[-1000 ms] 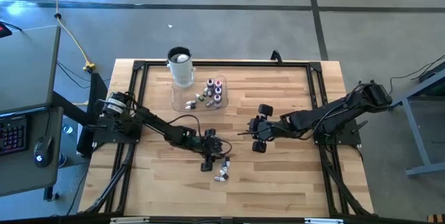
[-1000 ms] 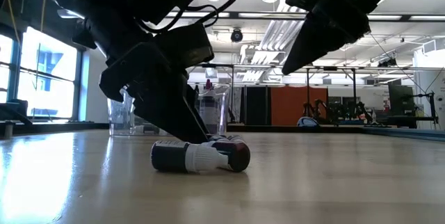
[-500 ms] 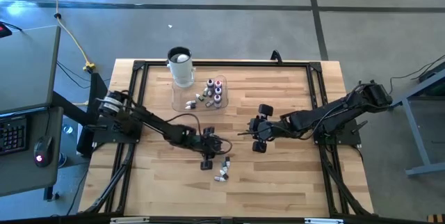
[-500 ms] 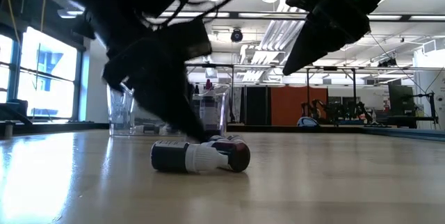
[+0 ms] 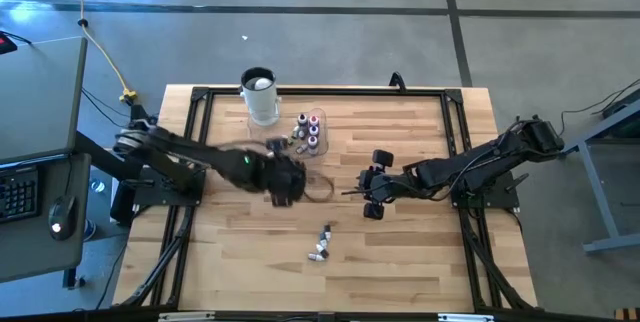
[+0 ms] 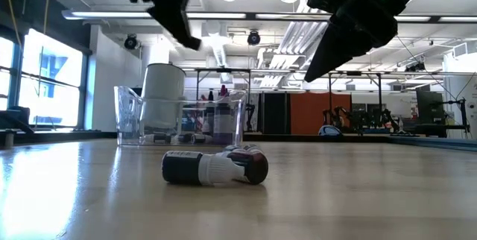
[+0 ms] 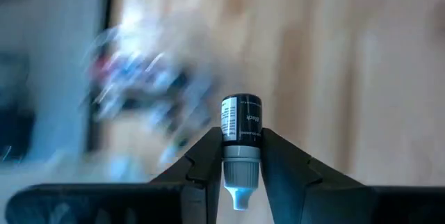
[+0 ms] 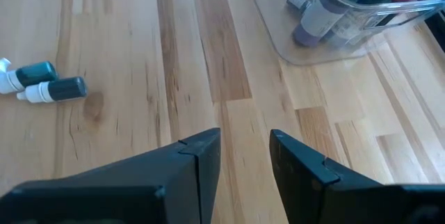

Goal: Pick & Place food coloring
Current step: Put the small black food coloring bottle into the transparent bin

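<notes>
**Left Gripper Clamped on a Black Dropper Bottle Above the Table**

Left gripper (image 7: 240, 161) raised off the wooden table (image 5: 420, 252), beside the clear tray (image 5: 255, 147) toward the far-left corner. Fingers (image 7: 201, 156) clenched on one bottle of food coloring (image 7: 240, 130): dark body with a printed label, grey collar, whitish tip pointing back toward the wrist. Same gripper (image 6: 168, 1) high in the low view, well clear of the tabletop.

Right gripper (image 8: 245, 158) hanging above the table, right of centre, well apart from the bottles. Jaws standing somewhat apart, nothing between them.

A few loose bottles (image 5: 321, 245) lying on their sides toward the table's near edge, around mid-width, touching or nearly so. From table height, a dark-bodied one (image 6: 186, 168) in front with a whitish tip, a reddish one (image 6: 253, 165) just behind it.

More bottles (image 5: 308, 132) standing and lying inside the tray (image 6: 130, 117) near the far edge. Tall white cup (image 5: 259, 95) with a dark rim at the tray's far end, whether in it or just beside it not clear.
</notes>
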Robot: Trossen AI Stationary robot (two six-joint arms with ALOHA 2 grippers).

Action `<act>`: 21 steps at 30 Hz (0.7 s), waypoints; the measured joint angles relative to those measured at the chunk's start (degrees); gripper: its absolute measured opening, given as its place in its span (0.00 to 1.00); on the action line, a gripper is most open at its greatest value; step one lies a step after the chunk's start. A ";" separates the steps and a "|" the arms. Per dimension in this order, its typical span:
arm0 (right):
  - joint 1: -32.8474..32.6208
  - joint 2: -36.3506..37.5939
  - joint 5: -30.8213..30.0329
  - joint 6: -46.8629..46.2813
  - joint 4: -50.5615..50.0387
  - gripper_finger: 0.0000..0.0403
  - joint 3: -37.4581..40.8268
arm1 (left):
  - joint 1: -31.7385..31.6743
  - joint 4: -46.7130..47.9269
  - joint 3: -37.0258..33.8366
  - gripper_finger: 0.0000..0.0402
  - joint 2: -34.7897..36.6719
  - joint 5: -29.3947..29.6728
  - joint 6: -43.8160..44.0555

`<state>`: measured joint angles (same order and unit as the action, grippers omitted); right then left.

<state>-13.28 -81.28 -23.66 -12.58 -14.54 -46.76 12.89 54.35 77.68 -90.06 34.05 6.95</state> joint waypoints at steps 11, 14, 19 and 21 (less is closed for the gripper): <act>0.00 0.00 0.02 -0.47 -1.09 0.29 0.02 | -26.25 -0.94 -4.86 0.21 5.45 -19.15 -2.30; 0.00 0.00 0.00 -0.46 -1.07 0.29 0.02 | -32.21 -6.68 -9.80 0.21 4.39 -29.79 -2.39; 0.00 0.00 -0.09 -0.46 -1.04 0.29 0.02 | -37.69 -13.77 -16.14 0.21 0.80 -37.28 -2.63; 0.00 0.00 -0.09 -0.46 -0.99 0.29 0.02 | -39.02 -14.98 -17.27 0.21 -0.75 -37.38 -2.63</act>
<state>-13.28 -81.28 -23.75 -13.04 -15.53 -46.74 -26.13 39.37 60.42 -90.81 -3.34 4.32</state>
